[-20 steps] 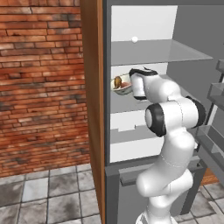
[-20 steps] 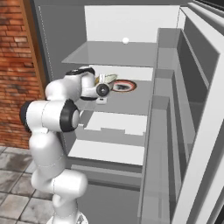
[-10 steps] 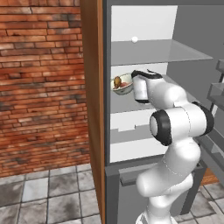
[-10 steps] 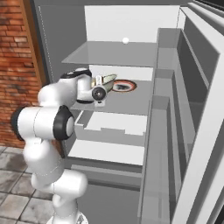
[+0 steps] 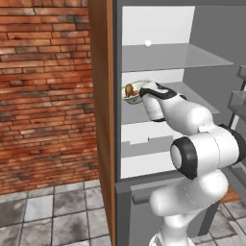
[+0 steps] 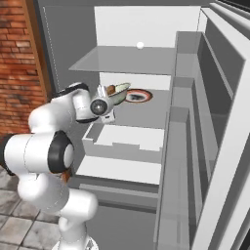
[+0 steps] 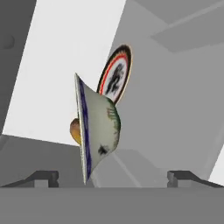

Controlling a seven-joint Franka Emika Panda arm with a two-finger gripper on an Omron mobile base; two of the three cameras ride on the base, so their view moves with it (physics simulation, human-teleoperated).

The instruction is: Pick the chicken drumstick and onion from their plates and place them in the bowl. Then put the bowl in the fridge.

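Gripper (image 7: pixel 109 177) inside the open fridge (image 5: pixel 103 120), fingers spread wide and released, bowl (image 6: pixel 118 92) sitting between and just ahead of them on the middle glass shelf (image 6: pixel 146 110) with the drumstick (image 5: pixel 129 90) in it, a patterned plate (image 6: pixel 138 96) just behind.

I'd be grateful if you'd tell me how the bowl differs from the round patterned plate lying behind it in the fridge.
The bowl is deep with a flaring rim; the patterned plate is flat. The bowl is pale greenish-cream; the plate has a red ring round a dark middle. The bowl carries food; the plate looks bare. Both are round and inside the fridge, over the same shelf.
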